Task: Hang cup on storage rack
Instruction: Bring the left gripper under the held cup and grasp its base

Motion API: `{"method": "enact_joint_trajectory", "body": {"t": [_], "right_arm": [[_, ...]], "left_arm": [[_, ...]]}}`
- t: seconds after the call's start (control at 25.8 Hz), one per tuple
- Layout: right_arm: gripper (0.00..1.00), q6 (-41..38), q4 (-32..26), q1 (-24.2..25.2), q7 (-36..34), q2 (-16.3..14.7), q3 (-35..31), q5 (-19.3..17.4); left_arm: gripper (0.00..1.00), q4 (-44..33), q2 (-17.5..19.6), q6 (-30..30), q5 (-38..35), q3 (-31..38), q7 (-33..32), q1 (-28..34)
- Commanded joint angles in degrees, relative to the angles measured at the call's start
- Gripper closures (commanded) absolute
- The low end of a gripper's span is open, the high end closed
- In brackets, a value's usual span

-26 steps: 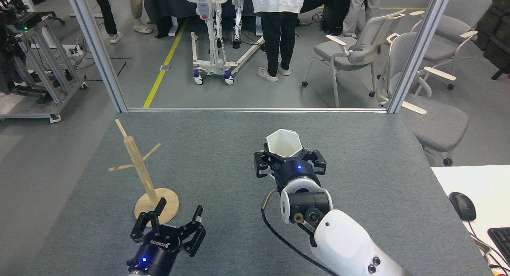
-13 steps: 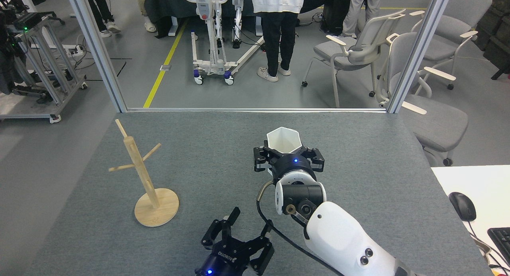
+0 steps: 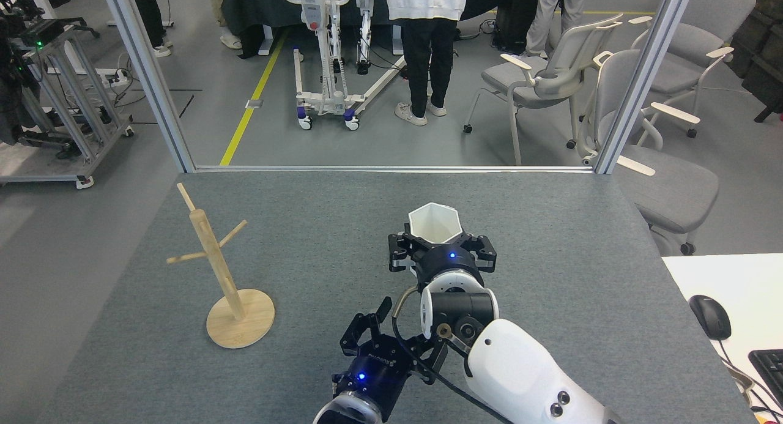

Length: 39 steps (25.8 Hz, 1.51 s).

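Grey felt-topped desk (image 3: 550,240), broad, bearing the rack. White right arm reaching in from the lower right, its gripper (image 3: 441,259) closed on the near side of the cup, holding it in the air. Probably gripping the body so as to leave the handle free for a peg. Left gripper (image 3: 394,344) low beside the right forearm, jaws spread and holding nothing, perhaps waiting to help with a handover. Wooden rack (image 3: 223,271) well apart to the left, upright on its round base, pegs bare and slanting upward. Cup (image 3: 434,222) upright above the desk's middle: white, faceted, hexagonal rim, open mouth up; handle not visible.
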Motion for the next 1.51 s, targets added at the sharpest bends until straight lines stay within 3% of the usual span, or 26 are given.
{"method": "enact_joint_trajectory", "body": {"t": [0.0, 0.31, 0.66, 0.81, 1.16, 1.36, 1.39, 1.47], "right_arm": [[1.0, -0.1, 0.0, 0.9, -0.2, 0.6, 0.1, 0.2], [1.0, -0.1, 0.0, 1.8, -0.2, 2.1, 0.1, 2.5], [1.0, -0.2, 0.0, 2.6, -0.2, 2.7, 0.1, 2.7], [1.0, -0.1, -0.1, 2.8, -0.2, 4.4, 0.3, 2.8], [1.0, -0.1, -0.2, 4.8, -0.1, 7.1, 1.1, 7.5], [1.0, -0.1, -0.2, 5.1, -0.1, 7.0, 1.1, 7.5], [1.0, -0.1, -0.2, 5.3, -0.1, 7.0, 1.1, 7.5], [0.97, -0.1, -0.2, 5.5, -0.2, 7.0, 1.0, 7.5]], "left_arm": [[0.11, 2.4, 0.0, 0.3, 0.0, -0.1, 0.0, -2.5], [0.1, 3.3, -0.1, 0.4, 0.2, 0.0, 0.0, -4.9], [0.1, 5.4, -0.4, 0.5, 0.2, 0.1, -0.2, -7.7], [0.11, 6.4, -0.4, 0.5, 0.2, 0.1, -0.3, -8.3], [0.11, 10.0, -0.5, 0.6, 0.3, 0.0, -0.4, -11.2], [0.11, 11.0, -0.5, 5.6, 0.7, 0.0, 0.0, -12.3], [0.15, 10.9, -0.5, 5.8, 0.8, 0.0, 0.0, -12.3], [0.43, 11.0, -0.5, 5.2, 0.8, 0.0, -0.4, -12.7]]}}
